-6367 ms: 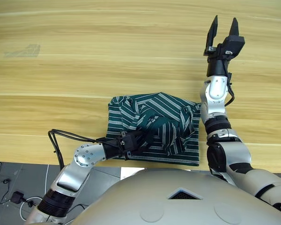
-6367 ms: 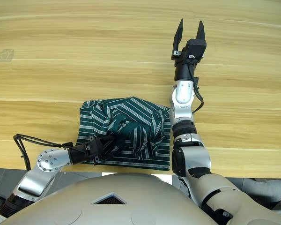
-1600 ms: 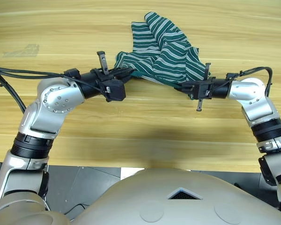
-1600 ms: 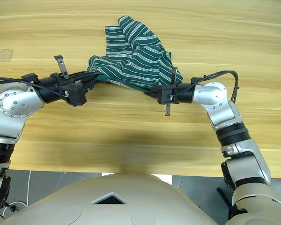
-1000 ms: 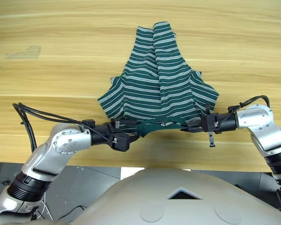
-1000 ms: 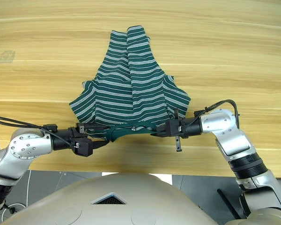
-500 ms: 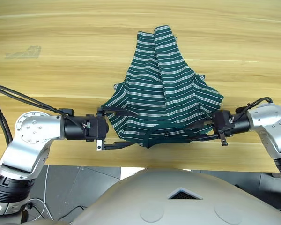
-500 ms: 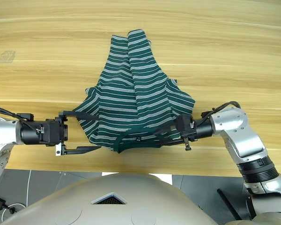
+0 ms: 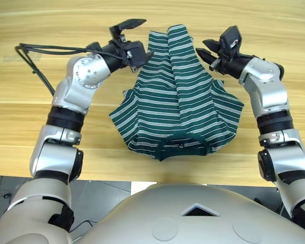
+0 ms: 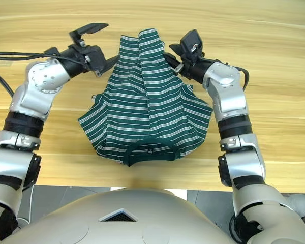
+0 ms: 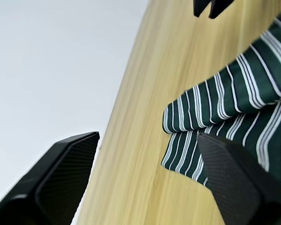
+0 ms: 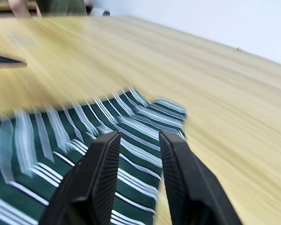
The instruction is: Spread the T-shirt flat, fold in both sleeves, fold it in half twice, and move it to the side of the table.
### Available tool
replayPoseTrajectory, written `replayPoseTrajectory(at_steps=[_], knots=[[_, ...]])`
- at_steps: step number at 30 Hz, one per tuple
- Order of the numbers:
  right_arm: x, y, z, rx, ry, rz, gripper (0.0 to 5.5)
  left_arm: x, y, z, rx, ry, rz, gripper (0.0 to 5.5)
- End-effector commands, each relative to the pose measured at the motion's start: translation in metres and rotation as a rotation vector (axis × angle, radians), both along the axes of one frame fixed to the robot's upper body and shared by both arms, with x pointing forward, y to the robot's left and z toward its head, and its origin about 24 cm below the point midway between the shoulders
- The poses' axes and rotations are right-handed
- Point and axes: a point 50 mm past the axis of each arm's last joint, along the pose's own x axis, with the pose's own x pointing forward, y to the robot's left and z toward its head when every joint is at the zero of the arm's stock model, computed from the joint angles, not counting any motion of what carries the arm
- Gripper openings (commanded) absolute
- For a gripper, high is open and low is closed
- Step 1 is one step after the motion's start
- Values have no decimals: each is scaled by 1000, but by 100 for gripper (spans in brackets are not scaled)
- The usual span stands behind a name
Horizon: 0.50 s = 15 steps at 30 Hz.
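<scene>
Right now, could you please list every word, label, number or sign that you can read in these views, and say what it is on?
No text can be read in these views.
On the T-shirt, the neck label at the collar: a small pale tab, too small to read.
On the table: no legible print.

Striped cloth T-shirt (image 9: 175, 96); smooth, matt wood-grain table (image 9: 20, 127)
</scene>
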Motion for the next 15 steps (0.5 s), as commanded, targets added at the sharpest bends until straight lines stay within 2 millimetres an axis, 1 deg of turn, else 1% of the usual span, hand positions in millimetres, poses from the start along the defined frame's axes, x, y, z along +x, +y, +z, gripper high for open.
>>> replayPoseTrajectory(at_steps=[1,3,5,7,10,12,15], knots=[[9,21,-12,-152,-39,85,151,17,-11,-20,96,1,20,387],[10,24,-22,-243,-47,117,151,19,-15,-32,129,17,40,387],[8,18,-35,-375,-69,136,151,17,-17,-45,144,39,52,387],[5,12,-45,-455,-73,148,151,13,-16,-57,161,65,60,387],[1,4,-54,-514,-72,147,151,2,-13,-78,195,113,77,387],[0,1,-57,-531,-78,143,151,-5,-10,-90,215,140,81,387],[-1,-2,-59,-540,-88,139,151,-14,-3,-100,239,161,79,387]])
